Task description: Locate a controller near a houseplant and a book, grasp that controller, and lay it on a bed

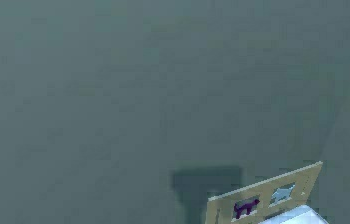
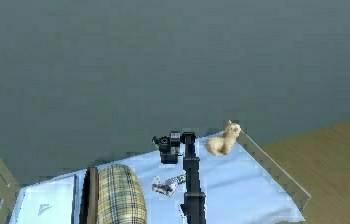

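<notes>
A bed (image 2: 233, 185) with a pale blue sheet lies across the arm side view's lower half. The dark arm (image 2: 191, 185) rises over it, and the gripper (image 2: 166, 148) stands near the bed's far edge, with the grey wall and the sheet behind it. A small grey-and-white thing (image 2: 166, 185), perhaps the controller, lies on the sheet just left of the arm and below the gripper. I cannot tell whether the gripper holds anything.
A tan plush animal (image 2: 224, 139) sits on the bed's far side, right of the gripper. A plaid pillow (image 2: 117, 195) and a white pillow (image 2: 48, 203) lie by the wooden headboard (image 1: 268, 197). Wooden floor (image 2: 333, 160) shows at the right. A grey wall (image 1: 133, 90) stands close ahead.
</notes>
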You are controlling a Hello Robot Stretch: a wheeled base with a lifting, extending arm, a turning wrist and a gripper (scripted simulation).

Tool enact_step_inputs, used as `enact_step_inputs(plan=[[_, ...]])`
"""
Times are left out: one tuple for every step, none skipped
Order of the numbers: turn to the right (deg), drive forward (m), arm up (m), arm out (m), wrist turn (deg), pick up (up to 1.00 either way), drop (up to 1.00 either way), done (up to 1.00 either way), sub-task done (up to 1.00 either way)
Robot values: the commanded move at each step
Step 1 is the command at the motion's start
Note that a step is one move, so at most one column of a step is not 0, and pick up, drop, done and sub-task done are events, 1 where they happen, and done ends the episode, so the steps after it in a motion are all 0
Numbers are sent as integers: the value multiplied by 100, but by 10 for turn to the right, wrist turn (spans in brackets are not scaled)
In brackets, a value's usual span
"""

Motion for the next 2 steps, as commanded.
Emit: enact_step_inputs(plan=[[0,0,0,-8,0,0,0,0,0],[0,0,0,0,0,0,0,100,0]])
